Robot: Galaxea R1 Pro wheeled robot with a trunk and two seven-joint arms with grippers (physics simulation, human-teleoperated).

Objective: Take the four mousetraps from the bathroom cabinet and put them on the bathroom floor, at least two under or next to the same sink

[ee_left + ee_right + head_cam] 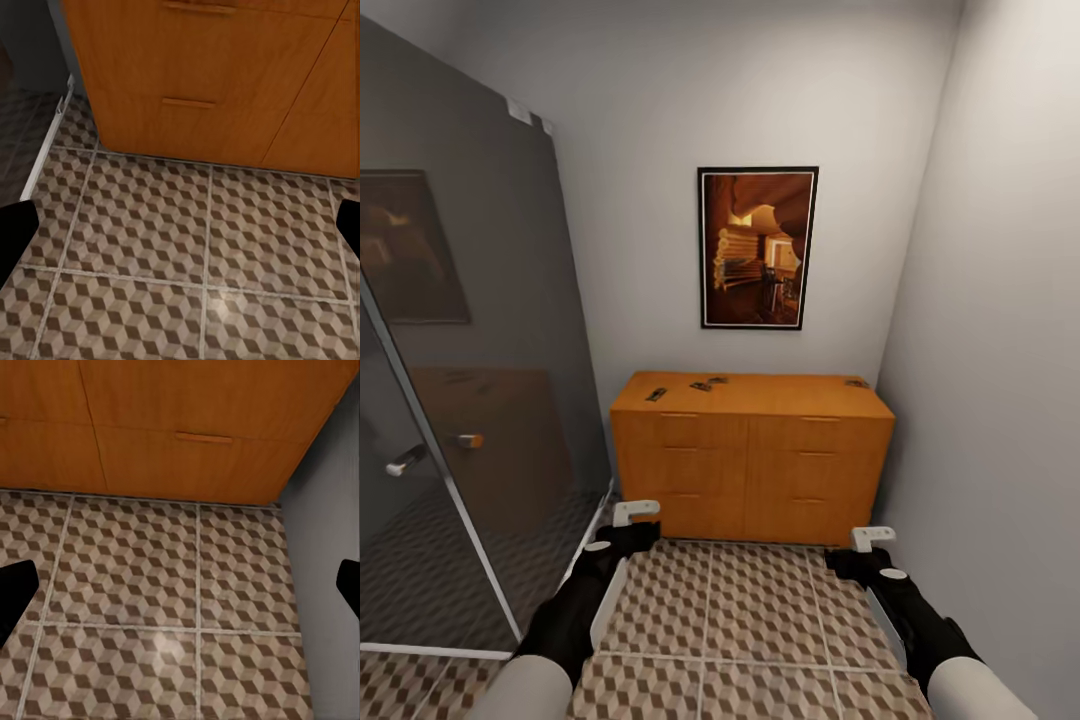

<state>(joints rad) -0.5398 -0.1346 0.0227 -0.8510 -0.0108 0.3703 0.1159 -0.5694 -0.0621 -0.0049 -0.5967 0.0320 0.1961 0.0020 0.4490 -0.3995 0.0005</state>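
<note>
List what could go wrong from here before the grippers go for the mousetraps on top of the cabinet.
1. The mousetraps are small, flat and dark-wired; a pinch may slip or push them along the cabinet top.
2. One trap sits at the far right end beside the wall, leaving the right gripper little room.
3. The glass shower panel stands close beside the left gripper; a wide swing might strike it.

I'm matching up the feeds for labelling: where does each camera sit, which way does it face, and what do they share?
Head view: high on the robot, facing forward and down at the cabinet; both arms, left gripper and right gripper show.
Left wrist view: low, facing the bathroom floor and cabinet drawers; dark fingertips at the edges.
Right wrist view: the same, by the wall.
Shared: cabinet front and floor.
</note>
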